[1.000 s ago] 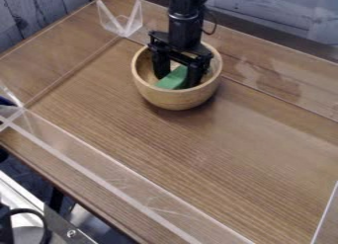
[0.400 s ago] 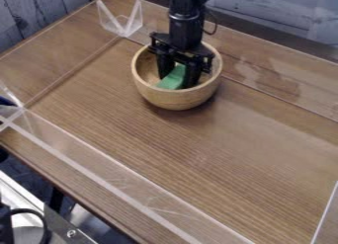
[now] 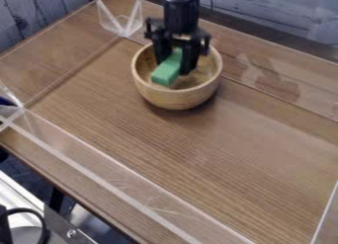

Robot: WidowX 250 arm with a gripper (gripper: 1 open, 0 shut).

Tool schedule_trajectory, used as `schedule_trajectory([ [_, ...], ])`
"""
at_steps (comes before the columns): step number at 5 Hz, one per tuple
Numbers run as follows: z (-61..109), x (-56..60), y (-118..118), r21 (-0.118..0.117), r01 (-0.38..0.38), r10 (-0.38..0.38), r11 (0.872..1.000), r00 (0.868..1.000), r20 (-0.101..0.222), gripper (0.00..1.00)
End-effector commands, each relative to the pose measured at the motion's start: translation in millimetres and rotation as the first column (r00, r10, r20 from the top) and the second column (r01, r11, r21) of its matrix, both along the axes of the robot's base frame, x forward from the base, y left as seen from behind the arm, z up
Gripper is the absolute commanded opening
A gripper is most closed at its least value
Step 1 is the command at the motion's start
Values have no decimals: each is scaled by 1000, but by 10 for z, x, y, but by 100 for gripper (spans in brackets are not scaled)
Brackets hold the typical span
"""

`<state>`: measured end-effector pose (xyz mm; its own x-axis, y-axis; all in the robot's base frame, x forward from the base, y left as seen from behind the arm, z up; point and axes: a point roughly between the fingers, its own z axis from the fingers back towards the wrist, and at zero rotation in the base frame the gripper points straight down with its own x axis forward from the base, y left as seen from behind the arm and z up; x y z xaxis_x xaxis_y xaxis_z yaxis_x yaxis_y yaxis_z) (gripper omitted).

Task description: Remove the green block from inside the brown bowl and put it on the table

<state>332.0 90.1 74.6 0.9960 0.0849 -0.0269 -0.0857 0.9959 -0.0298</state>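
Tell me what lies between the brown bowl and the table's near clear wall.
Nothing: in the camera view, only bare table runs from the brown bowl to the near clear wall.

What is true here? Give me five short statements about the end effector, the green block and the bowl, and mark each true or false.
1. The end effector has its fingers closed on the green block. True.
2. The green block lies on the table beside the bowl. False: it is between the fingers, over the brown bowl.
3. The brown bowl is tipped on its side. False: it stands upright on the table.
4. The end effector points down into the bowl from above. True.
5. A second block lies on the table in front of the bowl. False: no other block shows there.
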Motion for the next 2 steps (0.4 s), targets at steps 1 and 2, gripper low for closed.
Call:
schedule_trajectory([
  [1,697,106,117,17,-15,12,1000,984,180,0],
  [2,967,126,346,5,-65,62,998,971,230,0],
])
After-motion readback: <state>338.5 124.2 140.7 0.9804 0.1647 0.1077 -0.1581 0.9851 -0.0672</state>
